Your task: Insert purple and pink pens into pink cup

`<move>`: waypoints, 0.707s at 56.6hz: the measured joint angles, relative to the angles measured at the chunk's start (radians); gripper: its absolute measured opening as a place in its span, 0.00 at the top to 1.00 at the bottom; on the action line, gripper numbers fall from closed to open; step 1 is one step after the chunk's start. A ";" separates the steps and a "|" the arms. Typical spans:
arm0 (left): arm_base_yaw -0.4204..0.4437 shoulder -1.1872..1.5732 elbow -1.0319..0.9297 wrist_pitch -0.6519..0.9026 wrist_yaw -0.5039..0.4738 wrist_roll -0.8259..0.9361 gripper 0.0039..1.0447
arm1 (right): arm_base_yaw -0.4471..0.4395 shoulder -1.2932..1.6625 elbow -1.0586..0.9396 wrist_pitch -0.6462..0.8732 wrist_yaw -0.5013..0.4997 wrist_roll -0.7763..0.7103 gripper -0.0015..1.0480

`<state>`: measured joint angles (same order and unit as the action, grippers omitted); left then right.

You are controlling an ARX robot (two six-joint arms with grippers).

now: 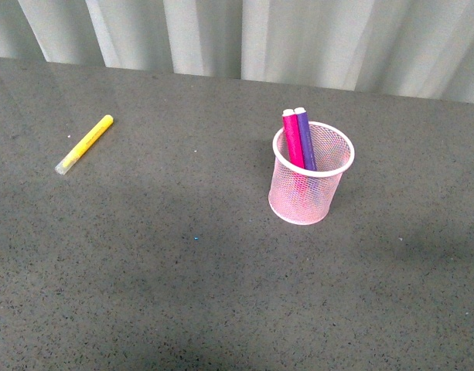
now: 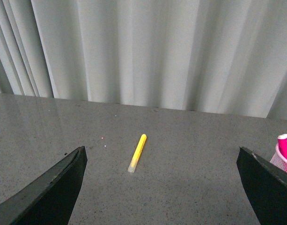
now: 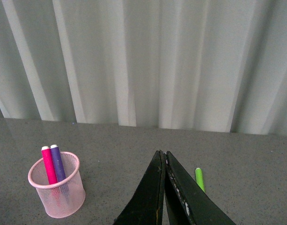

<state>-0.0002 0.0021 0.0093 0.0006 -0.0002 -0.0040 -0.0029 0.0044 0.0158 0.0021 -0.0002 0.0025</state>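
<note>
Left gripper is sitting spread wide, its two dark fingers showing at the edges of the left wrist view, nothing between them, hanging above the table. Right gripper is sitting clenched, fingers pressed together tip to tip, gripping nothing, also clear of the tabletop. Neither arm is showing in the front view. Grey speckled table is filling most of the front view, with a pale pleated curtain hanging behind its far edge. Pink cup is standing upright on the table, right of centre in the front view, well apart from both grippers. Both task pens are standing inside it already, leaning against the far-left part of the rim, tips poking above it: pink pen and purple pen touching side by side, pink one on the left. Lower ends are showing blurred through the mesh. Yellow marker is lying flat on the table far left, well apart from the cup, clear cap end pointing toward the camera. Green marker is lying on the table just beside the right gripper's fingers in the right wrist view, partly hidden by them.
</note>
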 joint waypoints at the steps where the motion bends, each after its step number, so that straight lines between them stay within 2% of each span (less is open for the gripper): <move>1: 0.000 0.000 0.000 0.000 0.000 0.000 0.06 | 0.000 0.000 0.000 0.000 0.000 0.000 0.97; 24: 0.000 0.001 0.000 0.000 0.000 0.000 0.06 | 0.000 0.000 0.000 0.000 0.000 -0.001 0.96; 27: 0.000 0.001 0.000 0.000 0.000 0.000 0.06 | 0.000 0.000 0.000 0.000 0.000 0.000 0.83; 40: 0.000 0.001 0.000 0.000 0.000 0.000 0.06 | 0.000 0.000 0.000 0.000 0.000 0.000 0.48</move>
<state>-0.0002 0.0032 0.0093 0.0006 -0.0002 -0.0040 -0.0029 0.0044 0.0158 0.0017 -0.0006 0.0025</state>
